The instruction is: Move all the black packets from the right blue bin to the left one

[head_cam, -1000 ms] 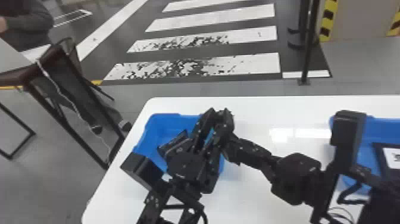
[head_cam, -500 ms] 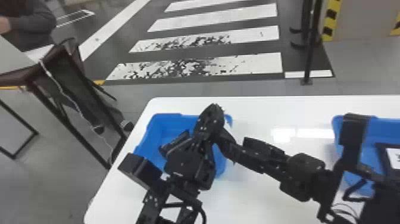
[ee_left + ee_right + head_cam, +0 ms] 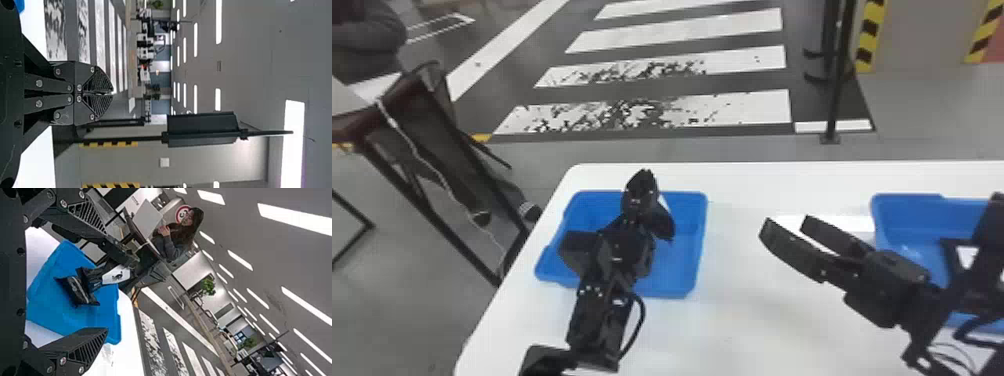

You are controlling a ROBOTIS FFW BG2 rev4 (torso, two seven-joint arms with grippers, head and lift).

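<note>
My left gripper is over the left blue bin; in the left wrist view the left gripper has its fingertips pressed together. Against it hangs a dark shape with a white edge. In the right wrist view this looks like a black packet with a white label; whether it is held is unclear. Another black packet shows at the bin. My right gripper stands open and unloaded between the bins; its wrist view shows the right gripper with fingers wide apart. The right blue bin is partly behind the right arm.
Both bins stand on a white table, its left edge just beyond the left bin. A strip of table separates the bins. A dark chair is off the table's left side, and a black post stands on the floor behind.
My right gripper has drawn back from the left bin, beside the left gripper, to the gap between the bins. The left arm has moved too.
</note>
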